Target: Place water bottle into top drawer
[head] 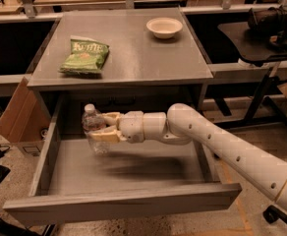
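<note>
the top drawer (124, 200) is standing pulled wide open at the near edge, its flat front facing the camera and its smooth grey floor lying bare. over the left rear part of that floor the gripper (98, 128) is hanging, reaching in from the right on the pale arm (222, 146), its fingers closing on the water bottle (91, 119) around the middle. the bottle is sitting roughly upright, cap up, inside the drawer's opening and just below the table (133, 58) edge; its base seems to be floating clear of the floor, though that is hard to judge.

the risks are lying mostly in the release. if the fingers are letting go while the base is hanging above the floor, the light bottle is likely toppling and rolling on the smooth metal. the cap is riding close under the table edge, so any lifting is risking a knock there. the bottle is also sitting near the drawer's left wall, so drifting left is risking a bump.

further back, a green chip bag (85, 56) and a pale bowl (164, 27) are resting on the tabletop, well apart from all this.
</note>
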Controlling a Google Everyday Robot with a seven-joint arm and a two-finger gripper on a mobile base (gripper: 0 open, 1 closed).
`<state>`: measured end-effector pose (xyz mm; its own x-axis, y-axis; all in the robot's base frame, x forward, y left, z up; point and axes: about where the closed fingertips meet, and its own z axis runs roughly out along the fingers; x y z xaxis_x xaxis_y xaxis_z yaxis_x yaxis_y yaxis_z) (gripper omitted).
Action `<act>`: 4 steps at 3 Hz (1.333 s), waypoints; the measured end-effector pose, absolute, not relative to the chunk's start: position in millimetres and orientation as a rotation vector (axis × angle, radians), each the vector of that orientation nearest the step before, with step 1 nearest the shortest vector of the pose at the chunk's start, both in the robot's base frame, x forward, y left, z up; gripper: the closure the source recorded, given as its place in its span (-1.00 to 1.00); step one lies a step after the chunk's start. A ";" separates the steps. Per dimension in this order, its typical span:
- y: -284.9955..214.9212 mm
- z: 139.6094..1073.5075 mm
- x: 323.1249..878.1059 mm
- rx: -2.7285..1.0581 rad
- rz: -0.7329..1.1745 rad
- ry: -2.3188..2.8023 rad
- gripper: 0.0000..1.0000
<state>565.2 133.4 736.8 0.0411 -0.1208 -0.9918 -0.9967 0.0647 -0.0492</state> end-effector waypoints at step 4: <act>157.4 721.8 552.2 -1.209 1.116 1.299 -0.37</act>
